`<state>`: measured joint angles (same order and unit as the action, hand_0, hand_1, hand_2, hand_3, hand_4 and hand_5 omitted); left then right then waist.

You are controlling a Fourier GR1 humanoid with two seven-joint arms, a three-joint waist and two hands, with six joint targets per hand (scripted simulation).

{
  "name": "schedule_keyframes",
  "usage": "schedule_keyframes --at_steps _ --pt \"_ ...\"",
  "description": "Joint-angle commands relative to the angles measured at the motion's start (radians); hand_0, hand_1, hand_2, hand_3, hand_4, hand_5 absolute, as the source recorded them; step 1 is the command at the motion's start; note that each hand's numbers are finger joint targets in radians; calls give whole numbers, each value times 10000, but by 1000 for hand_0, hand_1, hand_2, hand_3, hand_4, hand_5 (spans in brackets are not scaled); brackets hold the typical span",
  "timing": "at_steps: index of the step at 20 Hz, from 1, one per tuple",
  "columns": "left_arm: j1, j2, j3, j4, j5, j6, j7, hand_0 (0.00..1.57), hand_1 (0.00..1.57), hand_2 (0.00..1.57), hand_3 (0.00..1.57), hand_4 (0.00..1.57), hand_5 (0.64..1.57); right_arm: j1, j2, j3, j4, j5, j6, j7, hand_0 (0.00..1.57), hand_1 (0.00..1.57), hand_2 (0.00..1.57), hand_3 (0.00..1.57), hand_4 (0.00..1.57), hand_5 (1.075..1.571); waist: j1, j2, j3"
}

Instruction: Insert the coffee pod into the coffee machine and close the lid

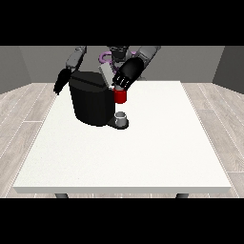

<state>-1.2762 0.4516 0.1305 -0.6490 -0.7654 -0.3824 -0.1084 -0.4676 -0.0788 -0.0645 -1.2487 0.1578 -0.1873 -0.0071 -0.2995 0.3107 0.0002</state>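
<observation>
So the hand at the view's left (61, 81) hangs past the surface's (143, 157) edge beside the machine (91, 101), fingers straight, holding nothing. One black machine, its lid (104, 74) tilted up. The hand at the view's right (126, 74) sits curled just above a red thing at the machine (120, 96); can't tell if it grips anything. One grey thing (121, 116) sits on the machine's base. White surface, wood floor, grey walls.
</observation>
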Motion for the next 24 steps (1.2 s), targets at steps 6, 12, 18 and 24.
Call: schedule_keyframes --at_steps 6,12,18,24 --pt "551 157 -972 -181 -1111 709 -653 1173 1173 1194 1066 0 1571 116 -382 -188 15 -75 239 22 0 0 0 0 0 1571 94 25 2" --pt "19 693 -249 618 -811 746 -801 1115 1115 1136 1016 0 1571 -70 481 700 -873 434 -305 692 0 0 0 0 0 1571 -488 498 -5" --pt "-217 542 -137 128 -658 927 -1085 1206 1206 1179 956 0 1571 -450 -451 -388 -254 -319 325 257 0 0 0 0 85 1571 -172 573 3" --pt "-139 803 -63 230 -793 1371 -1590 1224 1224 1202 978 0 1571 -96 21 140 -424 246 -214 6 0 0 0 0 71 1571 -276 954 0"
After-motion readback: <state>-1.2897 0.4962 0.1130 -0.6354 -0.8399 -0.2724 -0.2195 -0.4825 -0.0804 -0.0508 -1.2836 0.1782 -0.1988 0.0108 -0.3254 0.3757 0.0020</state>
